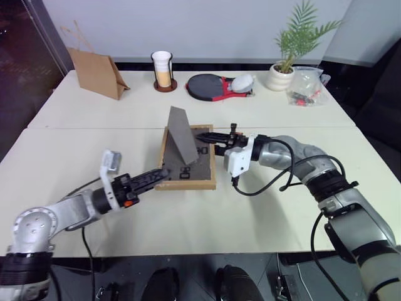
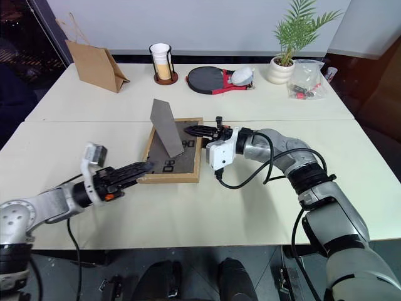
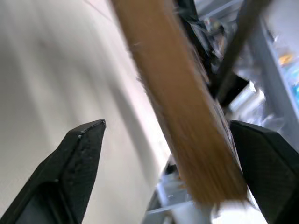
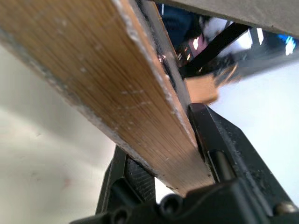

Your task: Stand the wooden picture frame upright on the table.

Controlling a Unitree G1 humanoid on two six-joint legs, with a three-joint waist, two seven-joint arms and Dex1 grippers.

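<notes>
Light wood edges the wooden picture frame (image 1: 188, 164), held back-up above the tabletop (image 1: 263, 207) with its grey stand (image 1: 180, 135) folded out. The right gripper (image 1: 205, 137) pinches the frame's far-right rim; the left gripper (image 1: 156, 175) is spread open at the near-left corner. The tilt-up looks about to begin: lift the rim, pivot onto the stand.

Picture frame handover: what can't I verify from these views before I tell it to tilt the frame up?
- Front of the wooden picture frame: it faces the table, hidden in both eye views.
- Stand hinge: hidden behind the raised grey panel.
- Right gripper: closed on the frame's edge in its wrist view; grip depth cut off by the wood.
- Left gripper: open around the frame's edge; the blurred left wrist view leaves contact uncertain.
</notes>
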